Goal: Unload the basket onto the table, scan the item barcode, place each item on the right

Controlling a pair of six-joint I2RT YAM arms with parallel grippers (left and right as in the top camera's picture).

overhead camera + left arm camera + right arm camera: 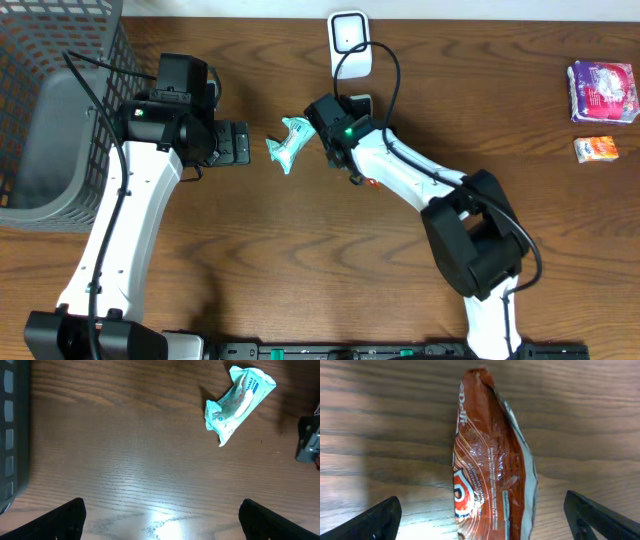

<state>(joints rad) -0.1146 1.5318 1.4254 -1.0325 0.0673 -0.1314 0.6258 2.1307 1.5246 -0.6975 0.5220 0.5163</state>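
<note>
Crumpled teal-and-white plastic packet [288, 143] lying below-left of white scanner [349, 38] | we are judging it light, soft, slippery; pinching mid-body | left gripper [162, 516], right gripper [482, 510]: both gaping, empty

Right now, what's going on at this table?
The right gripper stands open, its fingers on either side of a crumpled red plastic packet. The packet lies on the wooden table, near the white barcode scanner. The left gripper hovers open close by, holding nothing.
</note>
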